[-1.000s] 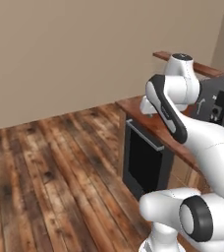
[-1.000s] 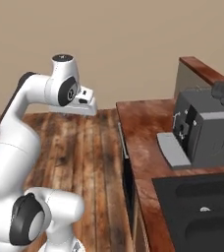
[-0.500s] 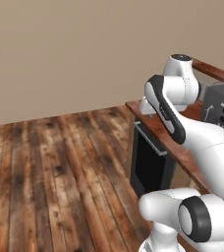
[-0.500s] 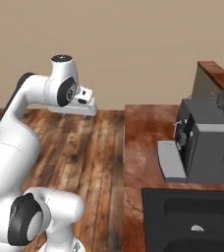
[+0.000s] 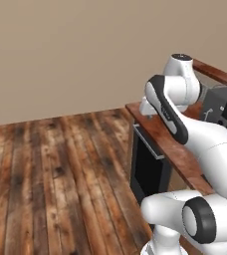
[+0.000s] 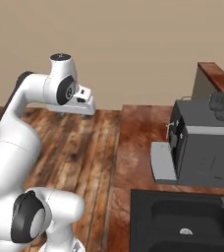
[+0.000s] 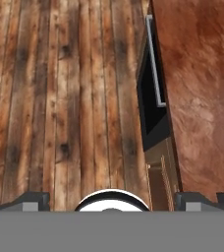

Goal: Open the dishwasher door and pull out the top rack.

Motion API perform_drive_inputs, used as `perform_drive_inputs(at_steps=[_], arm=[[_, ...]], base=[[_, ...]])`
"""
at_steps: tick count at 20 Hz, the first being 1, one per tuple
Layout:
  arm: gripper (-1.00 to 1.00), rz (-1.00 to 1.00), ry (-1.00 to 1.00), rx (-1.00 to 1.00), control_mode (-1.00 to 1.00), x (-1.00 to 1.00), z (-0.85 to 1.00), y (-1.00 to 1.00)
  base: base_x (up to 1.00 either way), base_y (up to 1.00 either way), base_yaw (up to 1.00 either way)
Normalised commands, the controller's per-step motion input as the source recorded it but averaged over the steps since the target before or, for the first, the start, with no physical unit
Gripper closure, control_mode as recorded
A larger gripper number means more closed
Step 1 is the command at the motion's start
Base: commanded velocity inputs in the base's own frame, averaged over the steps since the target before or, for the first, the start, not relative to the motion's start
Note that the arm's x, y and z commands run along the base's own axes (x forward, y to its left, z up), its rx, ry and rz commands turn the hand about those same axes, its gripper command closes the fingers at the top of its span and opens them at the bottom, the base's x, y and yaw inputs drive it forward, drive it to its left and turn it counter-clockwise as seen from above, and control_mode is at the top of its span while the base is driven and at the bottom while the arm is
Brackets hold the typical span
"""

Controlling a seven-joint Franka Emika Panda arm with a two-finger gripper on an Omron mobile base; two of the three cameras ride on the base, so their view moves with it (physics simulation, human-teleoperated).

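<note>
Two things have shifted over the last second, and both come from the base driving, not from anything on the floor moving: in the left base view the dishwasher door [image 5: 148, 168] now sits lower and closer than it did, and in the right base view the reddish-brown bench [image 6: 143, 147] fills more of the picture, with the dark grey coffee machine [image 6: 202, 147] and the black sink [image 6: 187, 221] nearer. The arm keeps the same raised pose throughout, so the robot is still approaching rather than reaching.

That door, a flat black panel under the bench edge, is shut, its thin silver handle [image 7: 155, 64] running along the top where the hand view looks down on it. The gripper [image 6: 77, 110] hangs well above the plank floor [image 5: 51, 174], off to the side of the bench and well apart from the handle. Its fingers [image 7: 33, 199] stand spread wide at the bottom corners of the hand view, with nothing between them.

So nothing of the task is done yet: the door is closed and the top rack is hidden behind it. The hand will probably have to come down and in toward the handle next.

No brand, label or writing can be read anywhere; the coffee machine's front may carry small marks, but they are too blurred to tell.
</note>
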Motion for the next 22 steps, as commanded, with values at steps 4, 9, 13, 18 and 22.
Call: perform_drive_inputs(at_steps=[4, 9, 13, 18, 22], arm=[[-1.0, 0.0, 0.0, 0.0, 1.0, 0.0, 0.0, 0.0], [-1.0, 0.0, 0.0, 0.0, 1.0, 0.0, 0.0, 0.0], [-1.0, 0.0, 0.0, 0.0, 1.0, 0.0, 0.0, 0.0], [-1.0, 0.0, 0.0, 0.0, 1.0, 0.0, 0.0, 0.0], [-1.0, 0.0, 0.0, 0.0, 1.0, 0.0, 0.0, 0.0]], base=[[-0.06, 0.01, -0.14], [-0.06, 0.01, -0.25], [0.0, 0.14, -0.24], [0.0, 0.34, -0.24], [-0.05, 0.38, -0.23]])
